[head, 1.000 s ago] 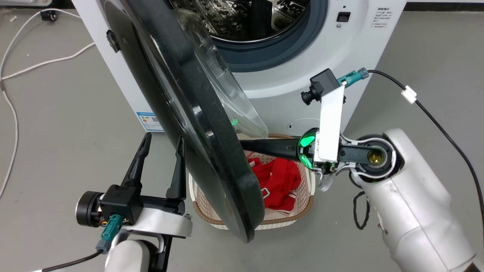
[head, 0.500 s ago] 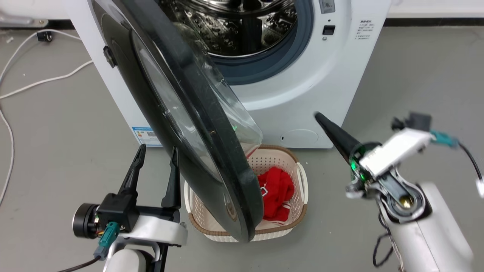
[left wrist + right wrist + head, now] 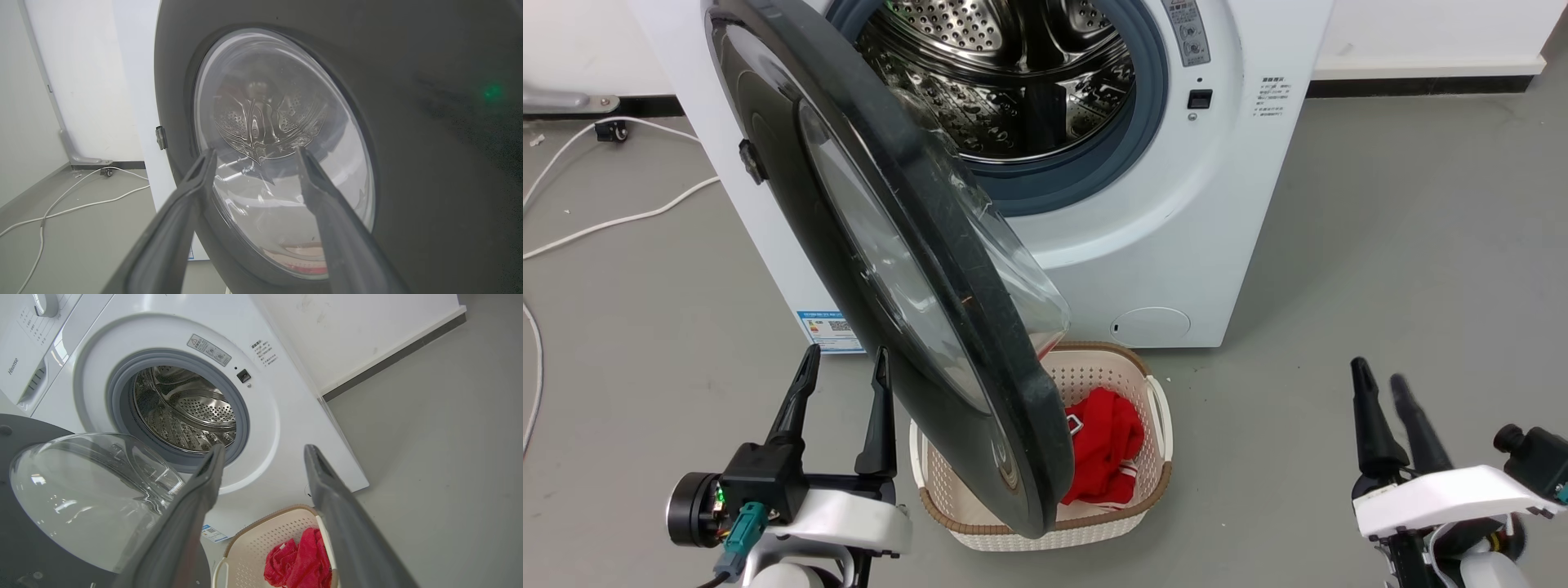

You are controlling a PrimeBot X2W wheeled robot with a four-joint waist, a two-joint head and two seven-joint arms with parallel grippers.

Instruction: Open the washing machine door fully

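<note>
the left claw (image 3: 845, 353) is released, fingers spread on nothing, its right finger just beside the outer face of the washing machine door (image 3: 890, 269). the door stands partly swung out from the washing machine (image 3: 1217, 204) ahead. the right claw (image 3: 1377, 371), also released, is well apart, beyond a basket (image 3: 1152, 482) of red cloth (image 3: 1107, 441).

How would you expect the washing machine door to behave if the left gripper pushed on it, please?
The washing machine door looks rigid, a thick black disc, so it would probably swing as one piece rather than flex. Its glossy face and glass bowl seem slippery, so the left gripper might skid on them.
</note>
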